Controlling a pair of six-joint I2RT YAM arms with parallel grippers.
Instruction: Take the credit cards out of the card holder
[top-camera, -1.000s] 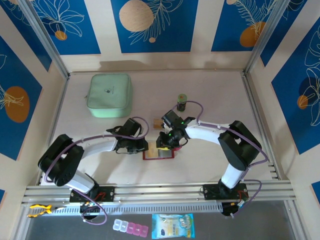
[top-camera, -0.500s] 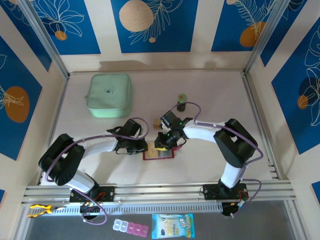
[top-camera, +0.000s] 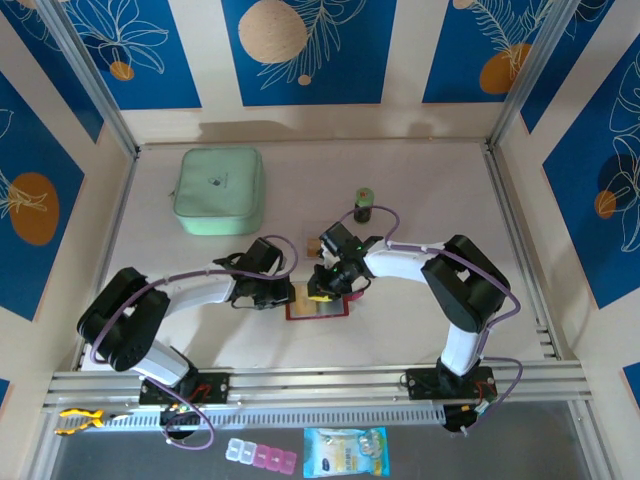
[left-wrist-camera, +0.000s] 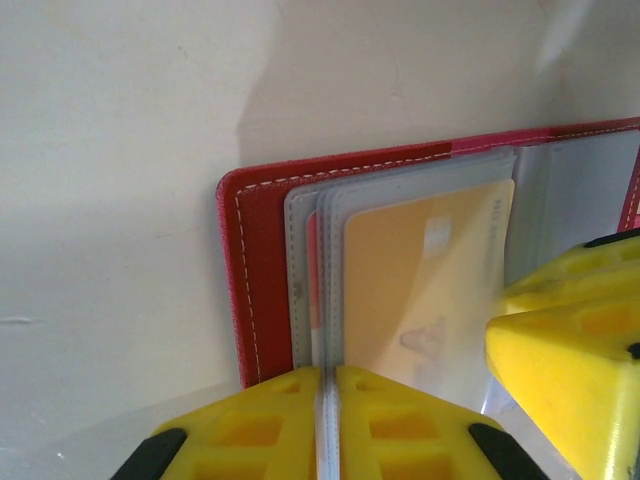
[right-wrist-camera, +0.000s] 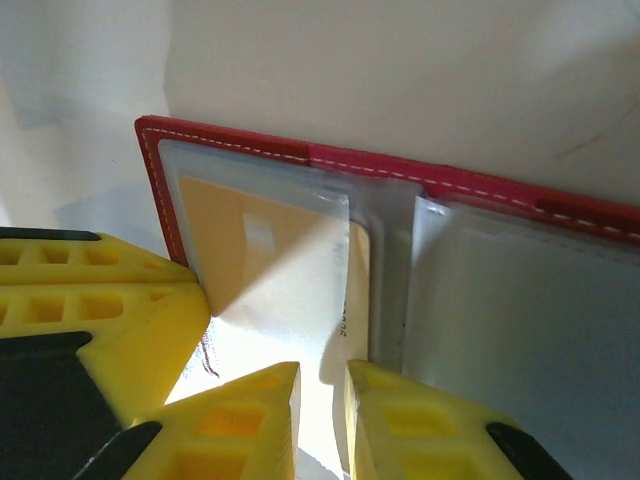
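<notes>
Holding the red card holder open on the table, my left jaws pinch its clear sleeves so it cannot slide. My right jaws are narrow at the edge of the yellow card; I cannot tell if they grip it.

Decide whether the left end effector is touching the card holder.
Touching. The left wrist view shows the left end effector pinching the edge of a clear sleeve of the card holder between its closed fingers.

place: robot lab cell | why: aluminium rail at the table's near edge carries my arm bases | printed blue panels beyond it wall in the table
</notes>
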